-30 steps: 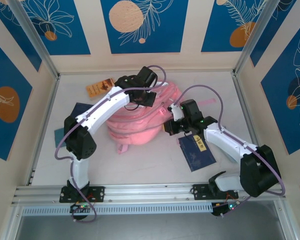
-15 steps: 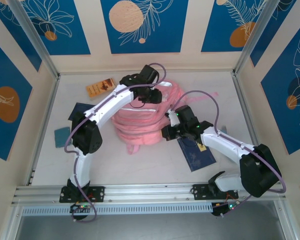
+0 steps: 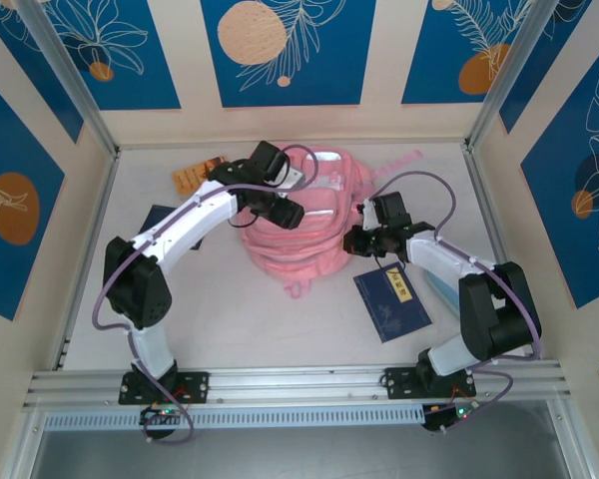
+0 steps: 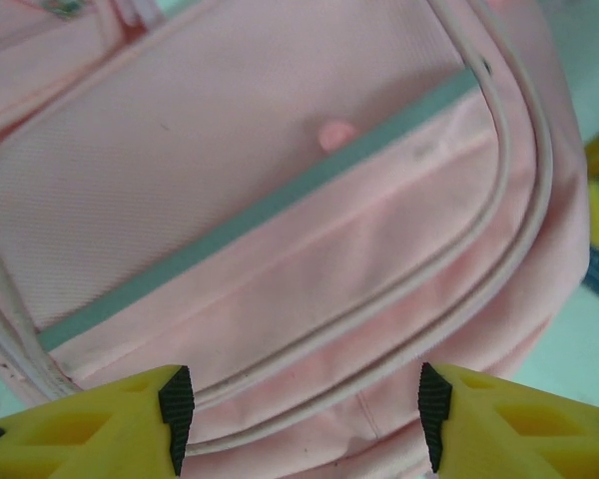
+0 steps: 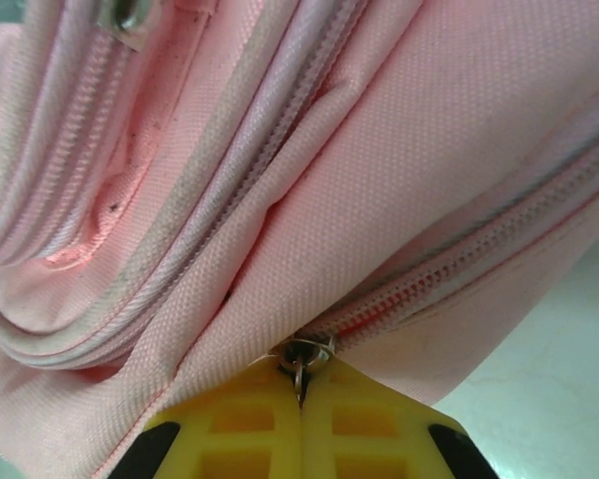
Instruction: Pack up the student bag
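Note:
The student bag (image 3: 309,235), a big soft pink backpack, lies mid-table with its pale reflective strip (image 4: 260,215) facing up. My left gripper (image 3: 286,212) hovers over the bag's left side. In the left wrist view it (image 4: 302,419) stands open, and its yellow fingers (image 4: 130,424) straddle the piped seams with nothing between them. My right gripper (image 3: 355,240) is at the bag's right edge. In the right wrist view it (image 5: 299,391) is shut on the metal zipper pull (image 5: 301,374), right below the slider (image 5: 305,351) of a side zip.
A dark blue booklet (image 3: 391,302) lies right of the bag, near the right arm. An orange packet (image 3: 198,175) sits at the back left and a dark blue flat item (image 3: 160,218) at the left. A pale blue item (image 3: 441,289) lies under the right forearm. Walls close three sides.
My left gripper has opened and stayed over the bag. The bag has shifted right and toward the back. My right gripper stayed shut and moved right with the zipper pull.

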